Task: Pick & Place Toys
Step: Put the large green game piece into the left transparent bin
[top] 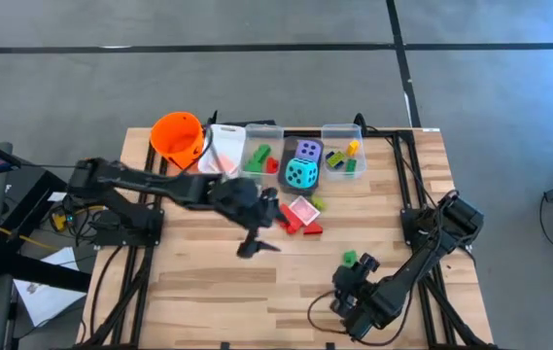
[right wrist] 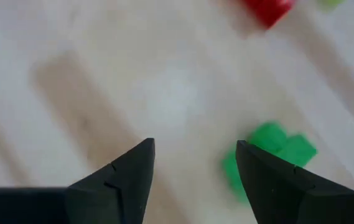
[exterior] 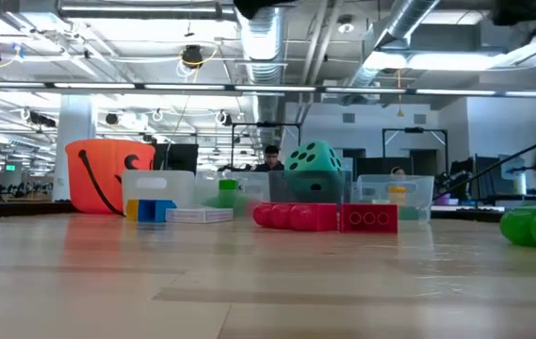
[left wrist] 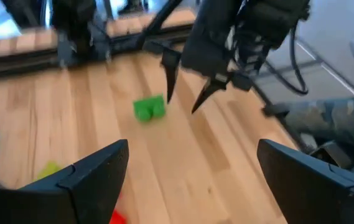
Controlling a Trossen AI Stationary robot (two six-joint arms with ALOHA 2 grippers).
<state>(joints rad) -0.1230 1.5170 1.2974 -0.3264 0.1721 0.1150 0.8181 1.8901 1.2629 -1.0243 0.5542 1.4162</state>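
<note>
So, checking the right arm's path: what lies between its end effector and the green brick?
Nothing: bare wood. In the left wrist view the right end effector, open, hangs just beside the green brick.

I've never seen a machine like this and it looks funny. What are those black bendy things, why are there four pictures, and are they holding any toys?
Those are two robot arms at a wooden table. Each ends in a two-finger claw called a gripper. One picture looks down from above, one peeks across at table height, and two come from little cameras on the arms' wrists. The left gripper is open and empty, hanging over the middle of the table. The right gripper is open too, right by a green brick but not holding it. At the back stand an orange bucket and clear bins. A teal die, a purple die, red bricks and a pink card lie nearby. Nothing is held right now.
</note>
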